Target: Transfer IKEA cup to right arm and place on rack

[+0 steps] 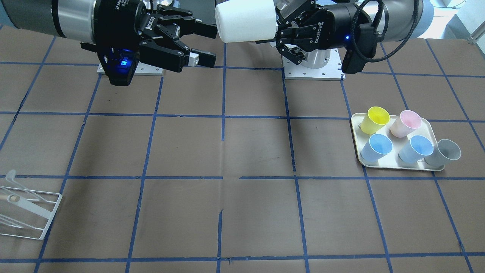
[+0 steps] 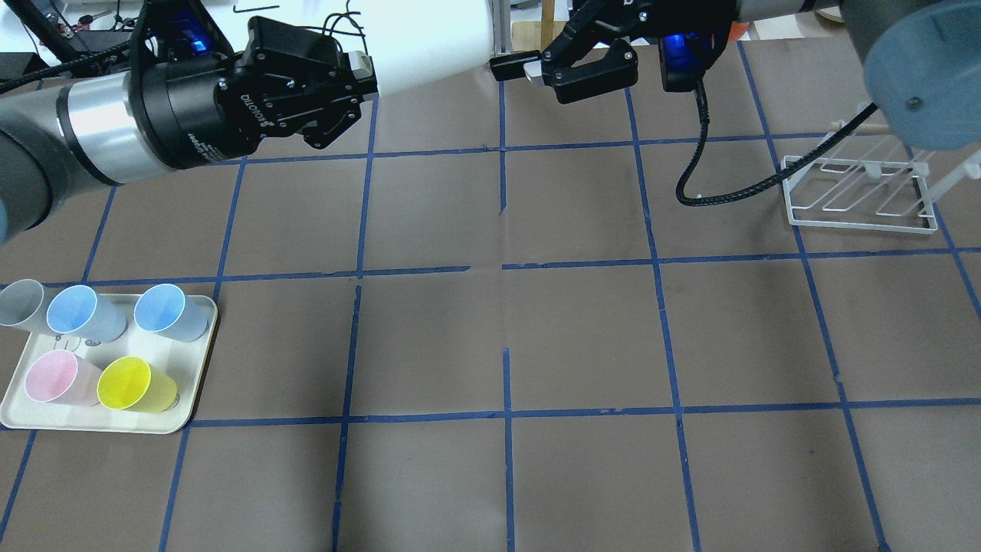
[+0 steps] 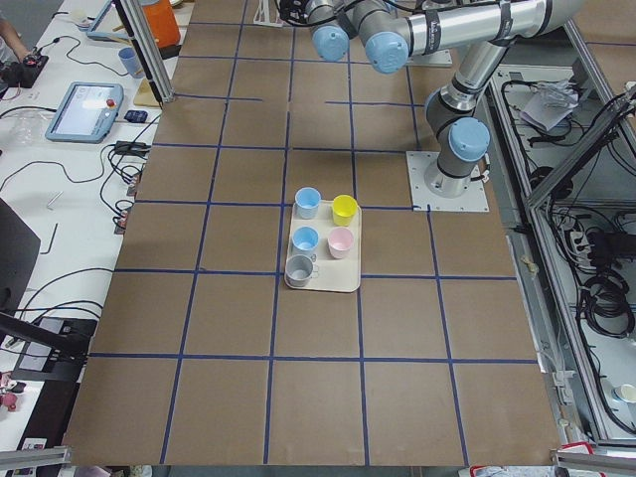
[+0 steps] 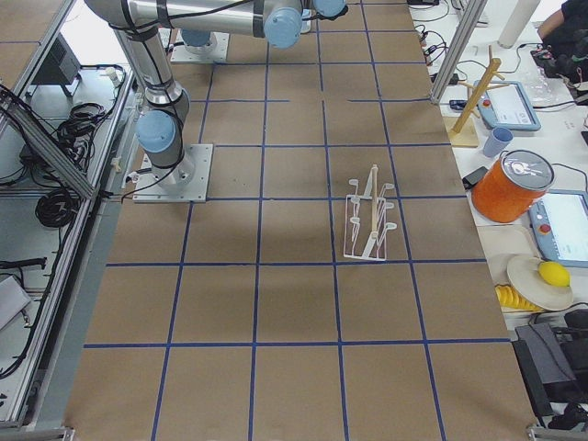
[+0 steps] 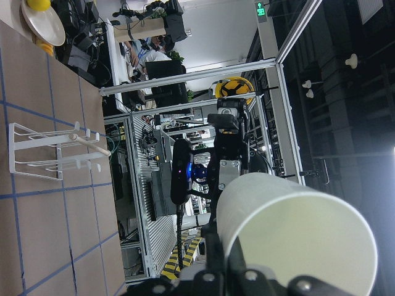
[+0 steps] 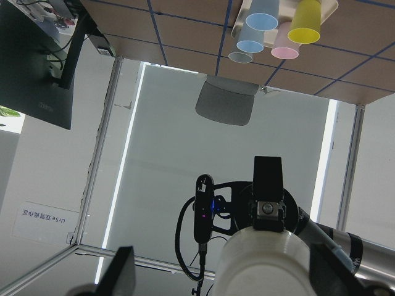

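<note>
Now IKEA cup (image 1: pixel 244 22) clamped in left fingers (image 1: pixel 284 36); right fingers (image 1: pixel 204 59) spread, seemingly just short of cup.

Off-white IKEA cup (image 1: pixel 245 22), white rack (image 2: pixel 862 190)

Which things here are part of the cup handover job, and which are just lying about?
Job: IKEA cup, gripped by left hand; open right hand; rack.
Lying about: tray; yellow cup, pink cup, grey cup, blue cups.
</note>
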Controlling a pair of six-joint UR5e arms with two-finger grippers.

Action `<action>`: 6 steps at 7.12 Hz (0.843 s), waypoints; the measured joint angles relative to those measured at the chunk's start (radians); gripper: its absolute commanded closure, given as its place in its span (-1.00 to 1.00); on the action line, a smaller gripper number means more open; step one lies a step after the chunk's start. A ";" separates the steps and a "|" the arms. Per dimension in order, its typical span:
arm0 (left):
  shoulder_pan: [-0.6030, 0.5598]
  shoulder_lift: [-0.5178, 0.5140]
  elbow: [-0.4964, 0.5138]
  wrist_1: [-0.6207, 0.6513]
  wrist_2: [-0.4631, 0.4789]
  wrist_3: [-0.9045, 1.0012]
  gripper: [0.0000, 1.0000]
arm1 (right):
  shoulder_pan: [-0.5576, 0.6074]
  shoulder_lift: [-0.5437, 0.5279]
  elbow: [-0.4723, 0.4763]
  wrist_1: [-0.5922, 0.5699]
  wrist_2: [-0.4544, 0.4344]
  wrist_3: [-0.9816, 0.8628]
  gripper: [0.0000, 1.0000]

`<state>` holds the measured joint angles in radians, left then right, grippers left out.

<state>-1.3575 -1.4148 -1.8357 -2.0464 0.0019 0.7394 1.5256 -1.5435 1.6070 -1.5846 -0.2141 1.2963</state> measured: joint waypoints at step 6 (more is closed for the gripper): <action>0.000 0.009 -0.002 0.002 0.001 0.001 1.00 | 0.017 -0.013 -0.004 -0.021 -0.007 0.047 -1.00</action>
<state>-1.3576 -1.4057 -1.8378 -2.0448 0.0033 0.7403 1.5426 -1.5568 1.6026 -1.6051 -0.2215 1.3431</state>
